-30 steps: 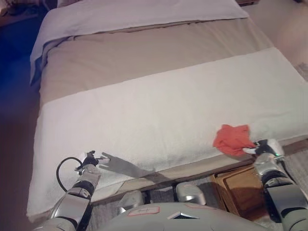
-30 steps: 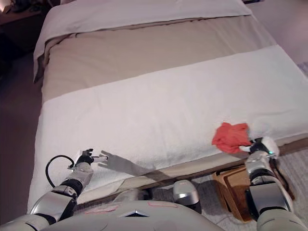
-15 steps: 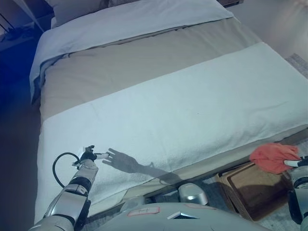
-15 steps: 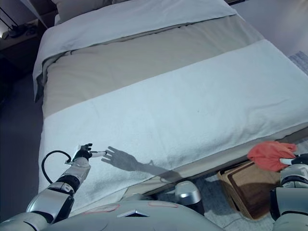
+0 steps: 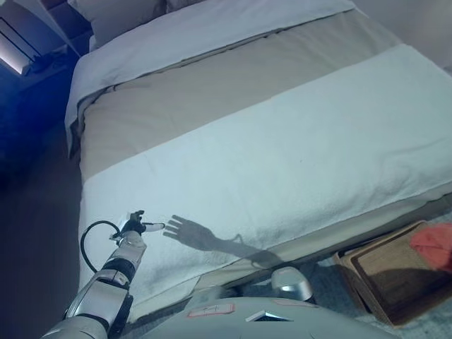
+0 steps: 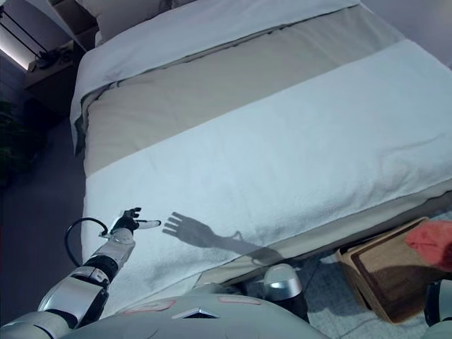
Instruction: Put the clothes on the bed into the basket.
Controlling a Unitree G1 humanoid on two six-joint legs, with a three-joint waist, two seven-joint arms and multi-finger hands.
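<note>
A red cloth (image 6: 432,240) hangs at the view's right edge, above the far right side of the brown wooden basket (image 6: 385,272). The basket stands on the floor by the bed's near right corner. Only my right forearm shows in the lower right corner, and the right hand is out of view past the frame's right edge. My left hand (image 5: 138,226) is open, fingers straight, over the near left part of the white blanket (image 5: 282,155). I see no clothes on the bed.
The bed has a beige cover (image 5: 212,92) across its middle and a white pillow end (image 5: 212,28) at the far side. A dark side table (image 6: 49,60) stands at the far left. Grey floor lies around the basket.
The red cloth has gone from the bed's near edge to the right, off the bed and over the basket. The camera has shifted. The left hand stays over the blanket.
</note>
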